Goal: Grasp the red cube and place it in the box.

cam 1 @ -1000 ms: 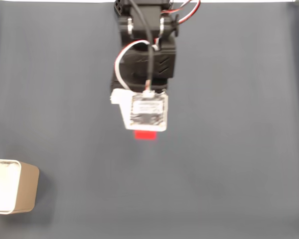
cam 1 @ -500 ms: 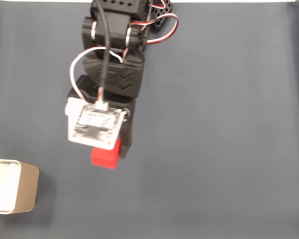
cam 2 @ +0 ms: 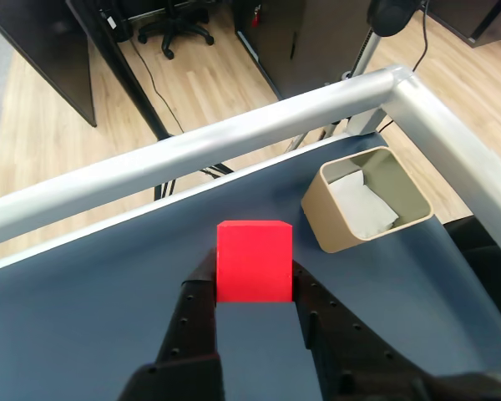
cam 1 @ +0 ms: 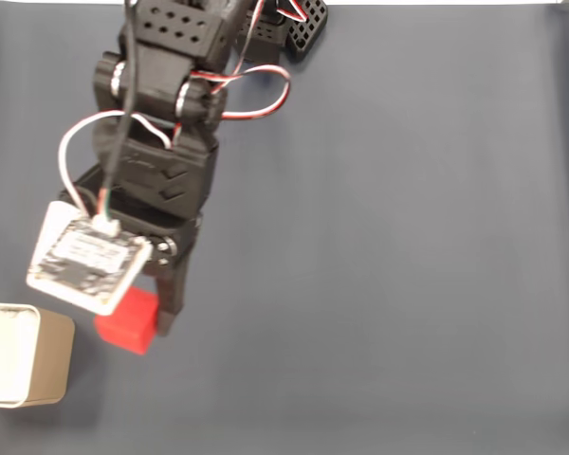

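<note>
- Over the last second I've swung the arm left in the fixed view, carrying the cube [cam 1: 128, 320] clamped in the gripper [cam 1: 142, 327]; it now hangs just beside the box [cam 1: 52, 365].
- I judge transport nearly done; release comes next.
- Surface: dark blue mat [cam 1: 408, 284], metal rail [cam 2: 234, 138]; beyond, wood floor [cam 2: 42, 142] and office chair [cam 2: 175, 29].

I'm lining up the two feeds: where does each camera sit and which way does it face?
Fixed view: above the table, looking straight down on the arm, the gripper holding the red cube, and the box at the left edge.
Other view: behind the gripper, looking forward past its fingers.
Both show cube, box, dark mat.
</note>
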{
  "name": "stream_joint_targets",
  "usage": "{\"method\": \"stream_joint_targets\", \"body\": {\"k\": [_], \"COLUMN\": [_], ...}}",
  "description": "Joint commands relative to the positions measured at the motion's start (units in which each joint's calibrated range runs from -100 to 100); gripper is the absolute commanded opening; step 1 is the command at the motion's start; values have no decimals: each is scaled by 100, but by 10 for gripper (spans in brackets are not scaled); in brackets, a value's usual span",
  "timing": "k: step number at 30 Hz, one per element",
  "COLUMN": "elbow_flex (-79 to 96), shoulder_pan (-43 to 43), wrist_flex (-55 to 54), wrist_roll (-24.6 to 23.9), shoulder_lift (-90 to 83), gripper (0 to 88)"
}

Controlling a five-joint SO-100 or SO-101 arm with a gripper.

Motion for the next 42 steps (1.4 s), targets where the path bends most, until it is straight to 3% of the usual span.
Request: {"method": "stream_joint_targets", "body": {"k": [1, 42], "elbow_flex": [-586, -3825], "shoulder_pan": [177, 1122], "wrist_flex": [-2, -92], "wrist_roll": [-49, -215], "shoulder_lift": [73, 2500], "gripper": [0, 0]}}
